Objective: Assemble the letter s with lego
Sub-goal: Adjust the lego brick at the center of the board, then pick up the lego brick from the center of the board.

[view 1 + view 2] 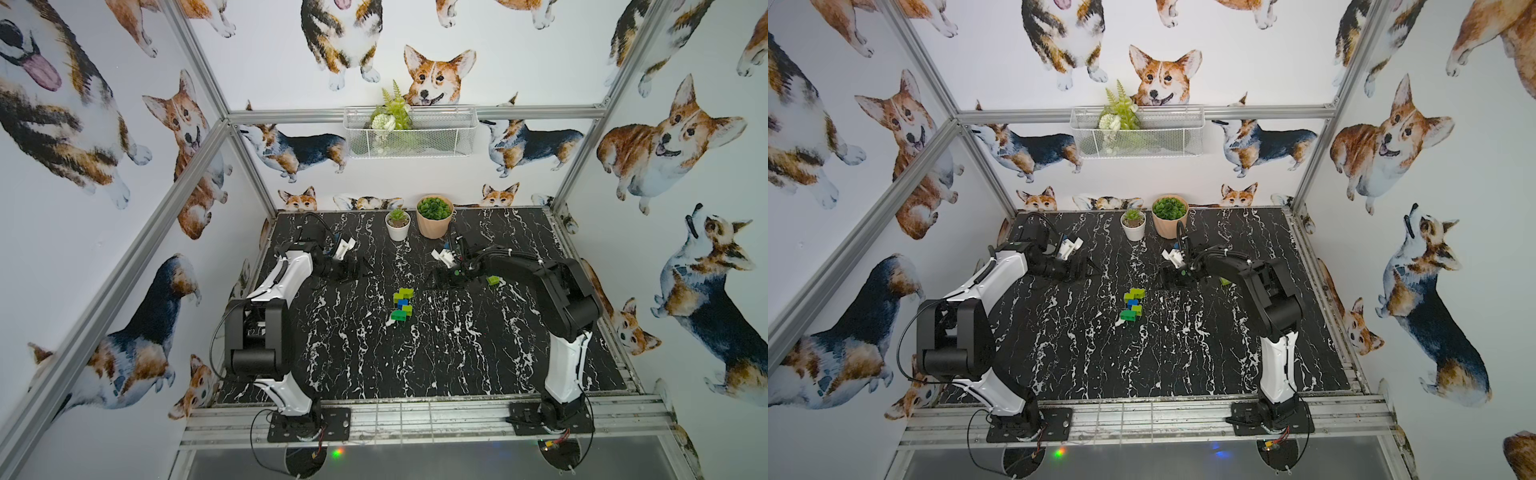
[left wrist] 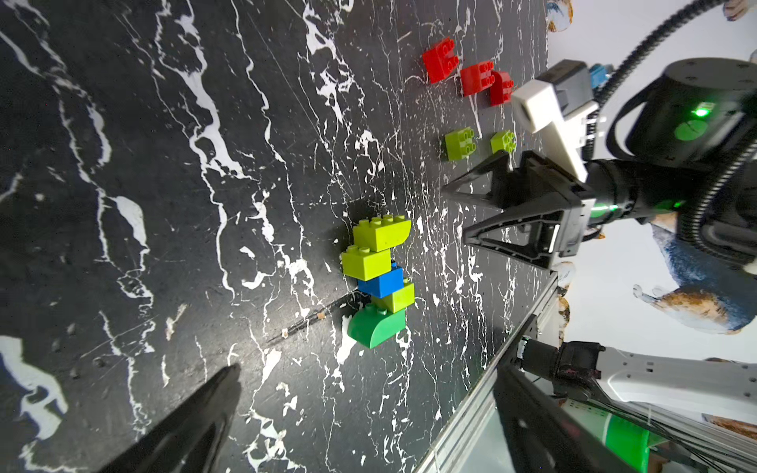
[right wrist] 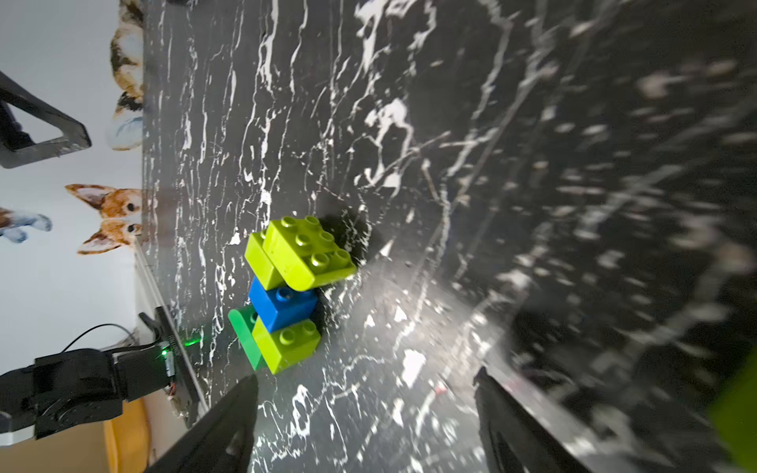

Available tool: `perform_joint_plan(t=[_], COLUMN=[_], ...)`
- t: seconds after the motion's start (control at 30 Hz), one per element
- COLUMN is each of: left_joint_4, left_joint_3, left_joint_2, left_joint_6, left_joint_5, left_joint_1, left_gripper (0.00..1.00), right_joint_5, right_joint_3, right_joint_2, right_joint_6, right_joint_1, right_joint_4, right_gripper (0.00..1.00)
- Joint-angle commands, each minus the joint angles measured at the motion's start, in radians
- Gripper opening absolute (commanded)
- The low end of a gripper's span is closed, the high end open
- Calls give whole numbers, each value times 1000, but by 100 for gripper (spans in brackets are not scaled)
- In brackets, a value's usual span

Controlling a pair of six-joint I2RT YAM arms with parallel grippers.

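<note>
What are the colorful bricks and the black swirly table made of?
The bricks look like hard, shiny plastic: moulded studs and smooth faces catching light. The table looks like black marble with white veins, though it may be only a printed sheet; I cannot tell.

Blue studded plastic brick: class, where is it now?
In both top views the blue studded plastic brick lies near the middle of the black marble table, joined between lime green studded plastic bricks.

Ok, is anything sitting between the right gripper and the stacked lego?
Nothing visible does. The right gripper is open and empty, and only bare table lies between its fingertips and the lego stack.
</note>
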Motion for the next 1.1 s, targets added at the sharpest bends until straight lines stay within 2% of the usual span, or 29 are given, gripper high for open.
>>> perform_joint_plan(t=[0.0, 0.17, 0.27, 0.4, 0.57, 0.63, 0.77, 0.83, 0.93, 1.07], left_joint_4=[73, 189, 256, 332, 381, 379, 355, 356, 361, 360], left_joint_3=[-25, -101, -156, -229, -316, -339, -354, -359, -362, -359], left_joint_2=[-54, -147, -202, -292, -379, -409, -433, -440, -446, -445], left_joint_6=[-45, -115, -150, -160, -138, -118, -79, -70, -54, -32], left_joint_5=[-50, -148, -216, -357, -376, -391, -374, -361, -337, -306], left_joint_1=[-11, -58, -100, -161, -163, -159, -151, -146, -140, -135], left_gripper=[100, 99, 100, 100, 100, 100, 100, 100, 100, 100], right_joint_5=[195, 425, 522, 621, 686, 645, 624, 580, 501, 507], right_joint_3=[-20, -34, -34, -22, -24, -13, 20, 32, 89, 185], right_joint_2=[-88, -203, -230, -245, -253, -241, -190, -166, -111, -2], right_joint_6=[-61, -94, -95, -123, -157, -271, -599, -708, -821, -956], right_joint_1=[-18, -32, -37, -37, -62, -75, -96, -119, -158, -193], right_joint_4=[-116, -204, -230, -273, -255, -244, -235, -205, -182, -184], right_gripper=[84, 84, 85, 86, 85, 84, 84, 81, 77, 76])
